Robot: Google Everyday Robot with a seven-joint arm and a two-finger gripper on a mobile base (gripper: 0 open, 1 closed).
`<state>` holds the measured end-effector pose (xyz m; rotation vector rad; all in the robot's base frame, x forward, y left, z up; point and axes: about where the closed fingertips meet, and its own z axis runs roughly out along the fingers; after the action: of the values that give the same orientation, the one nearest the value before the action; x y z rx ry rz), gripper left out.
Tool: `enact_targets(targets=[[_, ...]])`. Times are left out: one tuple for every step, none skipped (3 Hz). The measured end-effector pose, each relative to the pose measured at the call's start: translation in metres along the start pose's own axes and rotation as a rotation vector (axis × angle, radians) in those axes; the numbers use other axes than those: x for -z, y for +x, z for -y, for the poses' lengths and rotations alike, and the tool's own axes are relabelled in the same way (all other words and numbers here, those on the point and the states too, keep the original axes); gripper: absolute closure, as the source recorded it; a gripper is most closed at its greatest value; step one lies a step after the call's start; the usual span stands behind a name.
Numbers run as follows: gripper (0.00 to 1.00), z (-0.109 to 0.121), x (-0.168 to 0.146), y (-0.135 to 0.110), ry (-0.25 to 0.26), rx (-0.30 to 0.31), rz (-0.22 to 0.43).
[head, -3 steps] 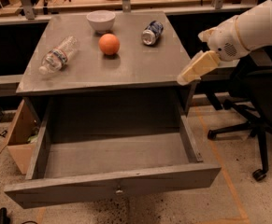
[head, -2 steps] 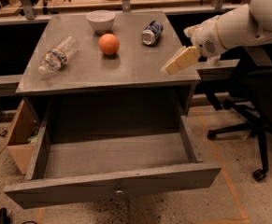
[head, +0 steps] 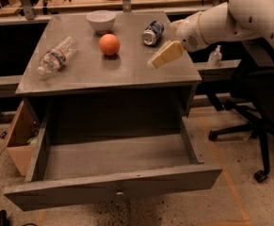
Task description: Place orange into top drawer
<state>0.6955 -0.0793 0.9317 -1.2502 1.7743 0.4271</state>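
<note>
The orange (head: 109, 44) sits on the grey cabinet top (head: 103, 72), just in front of a white bowl (head: 101, 20). The top drawer (head: 113, 166) is pulled fully out below, with its round knob (head: 120, 192) at the front centre. Nothing shows inside it. My gripper (head: 164, 55), with tan fingers, hovers over the right part of the cabinet top, to the right of the orange and in front of a lying can. It holds nothing. The white arm reaches in from the upper right.
A clear plastic bottle (head: 56, 55) lies on the left of the top. A blue can (head: 152, 33) lies at the back right. A cardboard box (head: 19, 138) stands left of the drawer. An office chair (head: 261, 112) is at the right. A small bottle (head: 215, 56) stands behind.
My gripper has moved left, from beyond the cabinet's right edge to over the top, closer to the orange. The orange and drawer have not moved.
</note>
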Motion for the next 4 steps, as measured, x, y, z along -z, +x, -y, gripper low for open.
enact_targets(targets=[[0.00, 0.005, -0.019, -0.011, 0.019, -0.017, 0.054], [0.00, 0.009, -0.054, -0.027, 0.025, -0.053, 0.143], [0.00, 0.007, -0.094, -0.037, 0.000, -0.061, 0.163], [0.00, 0.011, -0.146, -0.051, -0.021, -0.074, 0.186]])
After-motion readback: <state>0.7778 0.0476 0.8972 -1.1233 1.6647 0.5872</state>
